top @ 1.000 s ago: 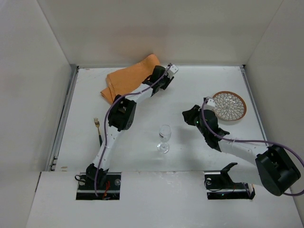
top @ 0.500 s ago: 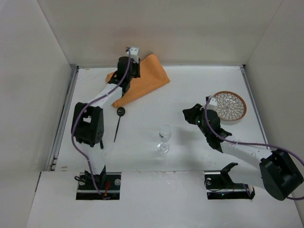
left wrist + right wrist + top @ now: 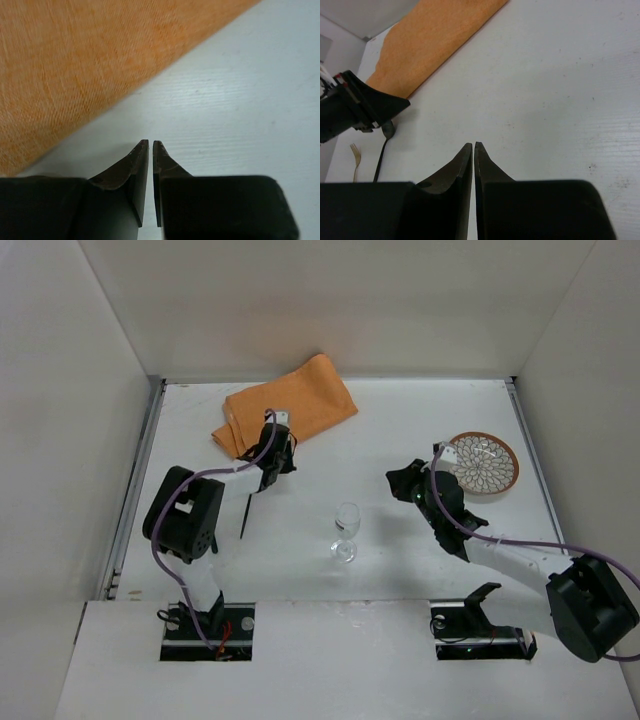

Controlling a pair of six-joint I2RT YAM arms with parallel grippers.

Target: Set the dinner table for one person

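The white dinner table point(image 3: 420, 420) holds an orange folded cloth point(image 3: 285, 405) at the back left. My left gripper point(image 3: 273, 453) is shut and empty, just in front of the cloth's near edge; its wrist view shows the cloth point(image 3: 75, 65) and bare table past the gripper point(image 3: 151, 142). It covers the head of a black spoon point(image 3: 246, 516). A wine glass point(image 3: 346, 528) stands upright in the middle. A patterned plate point(image 3: 483, 462) lies at the right. My right gripper point(image 3: 398, 480) is shut and empty, left of the plate; its own view shows it point(image 3: 473, 145) above bare table.
A gold fork point(image 3: 354, 152) lies left of the spoon point(image 3: 385, 135) in the right wrist view; the left arm's elbow point(image 3: 183, 510) hides it from above. Metal rails point(image 3: 135, 490) and white walls bound the table.
The left arm has swung from the back edge over the cloth towards the near side and now sits low over the spoon's head. The cloth lies as before. The right arm has barely moved.
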